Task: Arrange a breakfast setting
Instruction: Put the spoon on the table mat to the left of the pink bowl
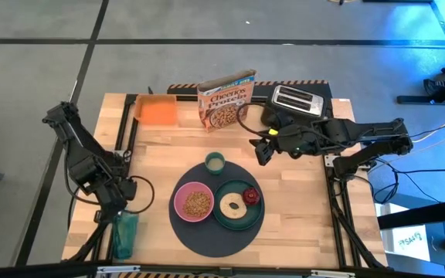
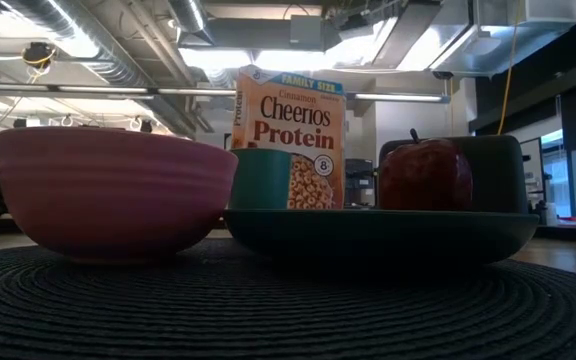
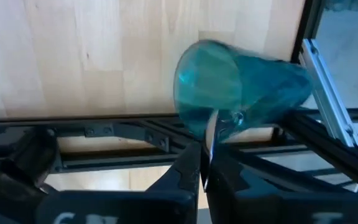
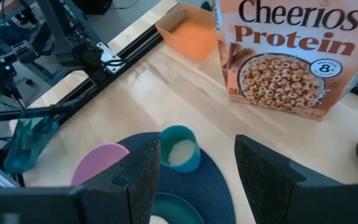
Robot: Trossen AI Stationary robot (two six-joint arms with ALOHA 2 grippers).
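With bowl (image 1: 195, 202), plate (image 1: 238, 205) and cup (image 1: 215, 161) set on the mat (image 1: 207, 234), the left gripper (image 3: 202, 163), pinching the spoon (image 3: 211, 138) from the tumbler (image 3: 241, 93), should lift straight, while the right gripper (image 4: 196, 163) hovers open.

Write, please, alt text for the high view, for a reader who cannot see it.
A round dark grey mat on a wooden table holds a pink bowl of cereal, a dark green plate with a bagel-like ring and a small teal cup. A cereal box stands behind.
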